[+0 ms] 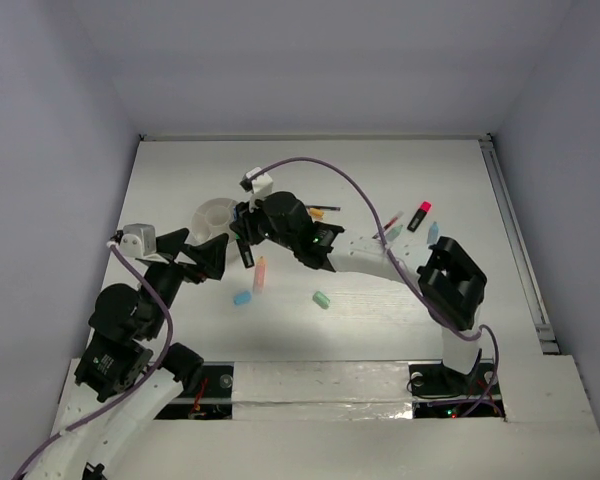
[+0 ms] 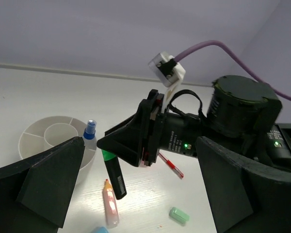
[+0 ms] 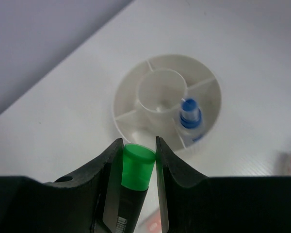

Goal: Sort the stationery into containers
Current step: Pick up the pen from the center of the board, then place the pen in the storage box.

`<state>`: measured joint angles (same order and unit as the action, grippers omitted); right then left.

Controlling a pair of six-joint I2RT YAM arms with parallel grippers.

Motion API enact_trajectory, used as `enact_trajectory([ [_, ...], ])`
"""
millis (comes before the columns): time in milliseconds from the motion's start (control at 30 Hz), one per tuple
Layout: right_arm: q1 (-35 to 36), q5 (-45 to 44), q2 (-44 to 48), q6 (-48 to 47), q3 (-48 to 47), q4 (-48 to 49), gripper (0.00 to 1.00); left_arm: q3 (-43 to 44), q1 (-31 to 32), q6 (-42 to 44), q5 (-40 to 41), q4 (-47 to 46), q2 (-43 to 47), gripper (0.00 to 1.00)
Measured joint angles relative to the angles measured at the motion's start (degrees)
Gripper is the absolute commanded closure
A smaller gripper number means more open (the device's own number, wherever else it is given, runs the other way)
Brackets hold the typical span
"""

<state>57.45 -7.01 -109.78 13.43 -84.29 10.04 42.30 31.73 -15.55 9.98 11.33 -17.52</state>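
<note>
upper centre of frame, the divided white cup (image 3: 117,97) holds one blue-white marker (image 3: 189,114) in an outer compartment; my right pincer (image 3: 138,145) grips the green marker (image 3: 137,167), left pincer (image 2: 140,143) spread wide, empty.

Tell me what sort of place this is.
Probably a robotics lab test booth: a white table boxed in by plain pale walls, with a left arm and right arm bolted at its near edge.
</note>
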Motion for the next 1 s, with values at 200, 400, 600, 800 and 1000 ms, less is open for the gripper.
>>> enact_trajectory([
  [200, 2.3, 1.0, -0.6, -3.9, -2.0, 10.0, 0.86, -0.5, -1.8, -0.5, 3.4, 0.0, 3.6, 0.01],
  [400, 2.5, 1.2, -3.2, -8.4, -5.0, 19.0, 0.88, -0.6, -3.5, -1.1, 5.9, -0.7, 7.0, 0.01],
  [600, 2.4, 0.5, -9.9, -13.9, -8.3, 25.7, 0.88, -0.7, -3.7, -1.4, 6.6, -1.1, 7.2, 0.01],
  [800, 2.5, -0.8, -14.0, -17.9, -8.6, 29.7, 0.88, -0.7, -4.2, -1.5, 6.6, -1.0, 7.2, 0.01],
  [1000, 2.5, -2.0, -14.5, -20.3, -8.6, 34.8, 0.88, -0.7, -5.1, -1.5, 6.6, -1.2, 7.2, 0.01],
])
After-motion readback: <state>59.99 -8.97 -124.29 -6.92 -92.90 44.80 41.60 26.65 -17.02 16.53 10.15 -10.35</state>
